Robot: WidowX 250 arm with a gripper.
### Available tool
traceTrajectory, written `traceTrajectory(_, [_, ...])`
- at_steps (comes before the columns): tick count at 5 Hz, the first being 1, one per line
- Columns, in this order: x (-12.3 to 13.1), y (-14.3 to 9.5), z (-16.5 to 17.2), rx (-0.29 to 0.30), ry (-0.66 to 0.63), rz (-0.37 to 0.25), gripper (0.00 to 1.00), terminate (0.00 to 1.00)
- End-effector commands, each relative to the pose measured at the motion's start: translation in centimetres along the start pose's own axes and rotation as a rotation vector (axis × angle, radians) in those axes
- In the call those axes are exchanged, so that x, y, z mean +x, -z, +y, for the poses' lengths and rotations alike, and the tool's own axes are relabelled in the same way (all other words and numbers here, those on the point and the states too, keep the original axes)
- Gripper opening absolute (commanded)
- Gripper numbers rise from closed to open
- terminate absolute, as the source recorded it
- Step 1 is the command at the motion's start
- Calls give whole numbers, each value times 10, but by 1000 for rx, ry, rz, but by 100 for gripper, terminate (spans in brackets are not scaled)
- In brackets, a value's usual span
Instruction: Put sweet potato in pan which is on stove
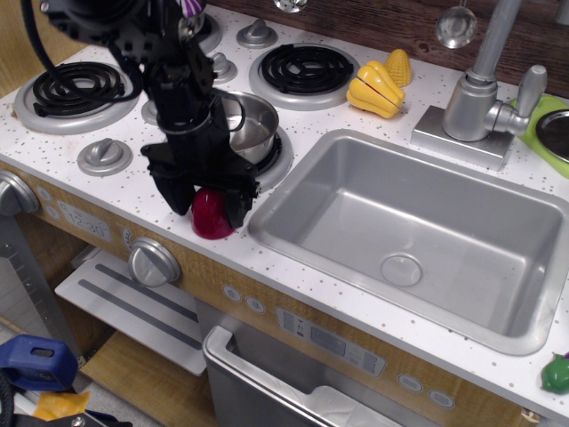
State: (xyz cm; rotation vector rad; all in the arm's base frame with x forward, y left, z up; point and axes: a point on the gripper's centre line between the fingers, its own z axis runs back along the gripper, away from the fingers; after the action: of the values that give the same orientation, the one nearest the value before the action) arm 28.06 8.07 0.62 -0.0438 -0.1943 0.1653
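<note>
Observation.image, left of centre: black gripper [206, 197] spread wide, straddling glossy dark-red domed sweet potato [212, 214], gripping nothing. Could squirt sideways off the slick dome if closed off-centre. Might clip the shiny round steel pan [245, 124] rim on lifting.

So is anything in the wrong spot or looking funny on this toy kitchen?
The sweet potato sits on the white counter at the front edge of the stove, not in the pan. The end effector straddles it. Yellow corn-like toys lie loose by the faucet. Nothing looks spilled or broken.

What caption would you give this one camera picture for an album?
Black gripper straddles a red sweet potato at the stove's front edge, beside the steel pan on its burner.
</note>
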Motion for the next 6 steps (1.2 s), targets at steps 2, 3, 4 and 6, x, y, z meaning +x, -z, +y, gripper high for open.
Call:
traceTrajectory(2, [6, -11, 1, 27, 23, -62, 0, 0])
traceTrajectory(3, [11, -41, 1, 128, 60, -45, 0, 0])
traceTrajectory(4, [15, -68, -2, 211, 86, -44, 0, 0])
traceTrajectory(6, [65, -92, 17, 229, 202, -66, 0, 0])
